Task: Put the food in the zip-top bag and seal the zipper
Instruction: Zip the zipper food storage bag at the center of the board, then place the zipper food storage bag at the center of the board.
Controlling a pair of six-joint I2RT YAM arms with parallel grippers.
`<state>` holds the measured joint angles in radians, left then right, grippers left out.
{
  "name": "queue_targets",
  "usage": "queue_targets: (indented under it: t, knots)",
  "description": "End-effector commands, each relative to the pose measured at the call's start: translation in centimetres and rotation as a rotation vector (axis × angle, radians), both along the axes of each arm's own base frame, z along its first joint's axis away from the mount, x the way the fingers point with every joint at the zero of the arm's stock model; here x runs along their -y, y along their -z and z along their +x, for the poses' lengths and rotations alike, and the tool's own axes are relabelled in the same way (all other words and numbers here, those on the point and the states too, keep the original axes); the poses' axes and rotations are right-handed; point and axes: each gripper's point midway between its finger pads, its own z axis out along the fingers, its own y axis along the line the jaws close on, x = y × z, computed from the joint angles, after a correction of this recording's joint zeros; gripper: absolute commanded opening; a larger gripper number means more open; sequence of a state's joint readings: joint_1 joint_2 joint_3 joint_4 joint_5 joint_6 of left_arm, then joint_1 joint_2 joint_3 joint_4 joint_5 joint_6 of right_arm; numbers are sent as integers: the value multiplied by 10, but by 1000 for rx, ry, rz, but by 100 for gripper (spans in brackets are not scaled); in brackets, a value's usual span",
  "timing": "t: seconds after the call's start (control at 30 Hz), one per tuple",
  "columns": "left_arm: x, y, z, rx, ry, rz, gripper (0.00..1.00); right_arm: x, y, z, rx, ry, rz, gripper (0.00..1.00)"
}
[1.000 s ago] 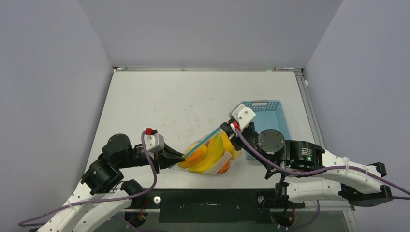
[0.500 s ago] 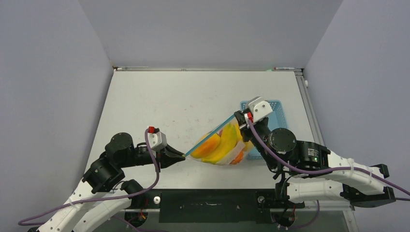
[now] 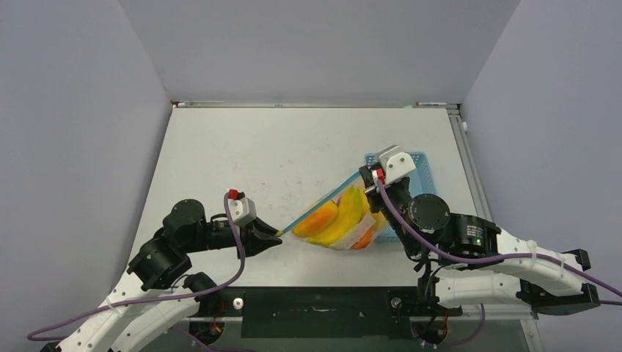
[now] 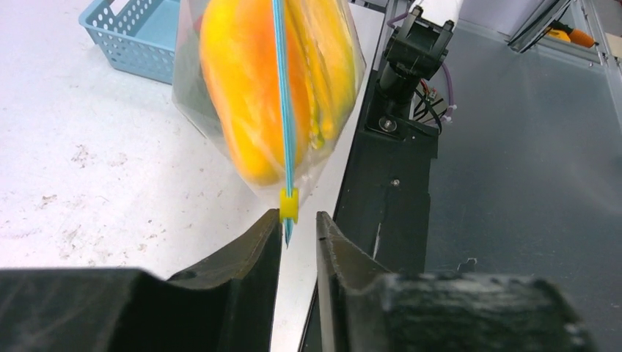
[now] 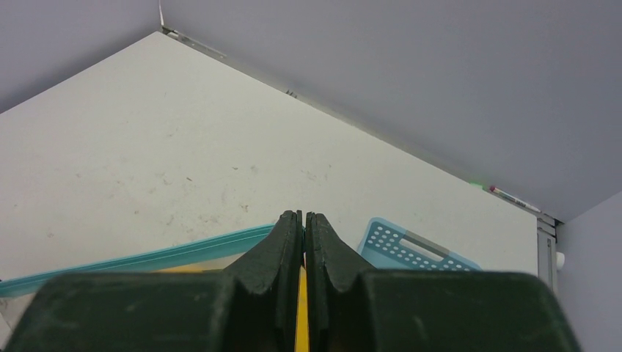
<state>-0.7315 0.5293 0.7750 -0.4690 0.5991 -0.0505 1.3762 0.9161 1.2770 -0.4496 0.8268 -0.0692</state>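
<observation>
- The left gripper [image 3: 273, 236] sits at 8 o'clock of the load. Its fingers are slightly spread, with a narrow gap, and pinch nothing. A second ago they gripped the bag's near corner. Now only the tip of the zipper [image 4: 282, 110] and its yellow slider [image 4: 289, 205] lie just off the fingertips.
- That shift suggests the pull along the strip is finished. With the slider at the near end, I judge the seal done or all but done, though the pictures do not prove the strip is mated along its whole length.
- The zip-top bag [image 3: 337, 224] is further toward 2 o'clock than before, carried there by the right arm. It hangs from the taut strip, which runs from 8 o'clock up to 2 o'clock. The food [image 3: 334, 218], banana yellow and orange, is all inside. I cannot tell whether the bag's belly touches the table [image 3: 257, 154].
- The right gripper [image 3: 364, 180] has its fingers pressed together on the far end of the zipper, and the wrist view shows the teal strip leaving them to the left.
- The light blue basket [image 3: 418, 165] is just behind that gripper at 2 o'clock. It is the one thing in the way if the bag travels further that way. Setting down toward 10 o'clock looks safer.
</observation>
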Motion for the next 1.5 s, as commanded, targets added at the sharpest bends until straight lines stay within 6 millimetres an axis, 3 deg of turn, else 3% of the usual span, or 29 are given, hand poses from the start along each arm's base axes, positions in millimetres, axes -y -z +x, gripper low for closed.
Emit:
queue_targets:
  t: [0.0, 0.1, 0.17, 0.43, 0.77, 1.07, 1.2, 1.3, 1.47]
  knots:
    - [-2, -2, 2, -23, -32, 1, 29, 21, -29, 5, 37, 65, 102, 5]
    - [-4, -6, 8, -4, -65, -3, 54, 11, -27, 1, 34, 10, 83, 5]
    - [-6, -8, 13, 15, -94, -3, 65, 4, -24, -1, 30, -26, 68, 5]
    - [-13, -27, 28, 98, -185, -35, 82, -11, -11, -6, 13, -98, 7, 5]
    - [-20, -57, 39, 199, -248, -94, 90, -33, -3, -16, -1, -212, -20, 5]
    - [-18, -67, 30, 232, -203, -125, 91, -60, 0, -34, -30, -369, 9, 5]
    - [-7, -67, 23, 218, -129, -152, 92, -71, 2, -40, -38, -424, 11, 5]
    - [1, -65, 18, 202, -73, -157, 99, -78, 1, -47, -44, -474, 13, 5]
    - [4, -71, 13, 223, -35, -181, 96, -87, 2, -62, -58, -576, 8, 5]
